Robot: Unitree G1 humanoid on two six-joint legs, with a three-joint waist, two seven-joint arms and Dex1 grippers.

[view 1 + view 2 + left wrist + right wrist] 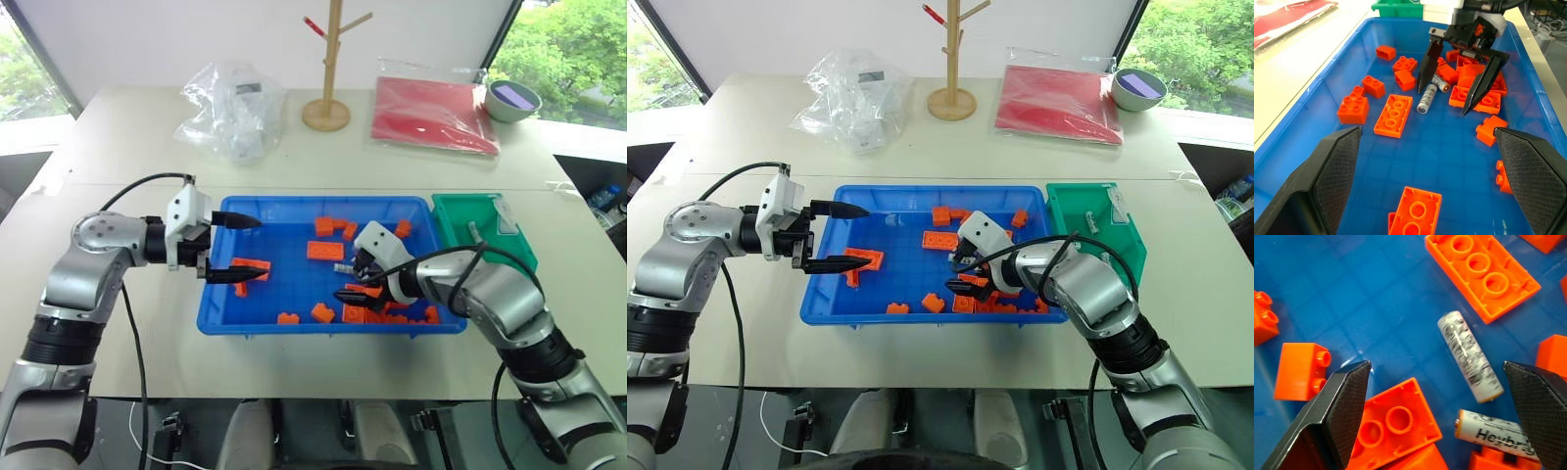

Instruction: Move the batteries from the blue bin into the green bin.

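The blue bin (220,294) lies in the middle of the table, strewn with orange bricks (324,250). Two silver-grey batteries (1469,357) (1496,433) lie side by side on its floor among the bricks, also seen from the left wrist as batteries (1426,99). My right gripper (351,279) hangs open just above them, tilted downward, with nothing between its fingers. My left gripper (261,247) is open and empty over the bin's left part, pointing right. The green bin (485,230) stands against the blue bin's right end, with a small grey cylinder (1091,224) inside.
At the back of the table are a crumpled clear plastic bag (230,103), a wooden branch stand (328,98), a red folder (431,113) and a grey bowl (511,98). Bare tabletop lies in front of and left of the blue bin.
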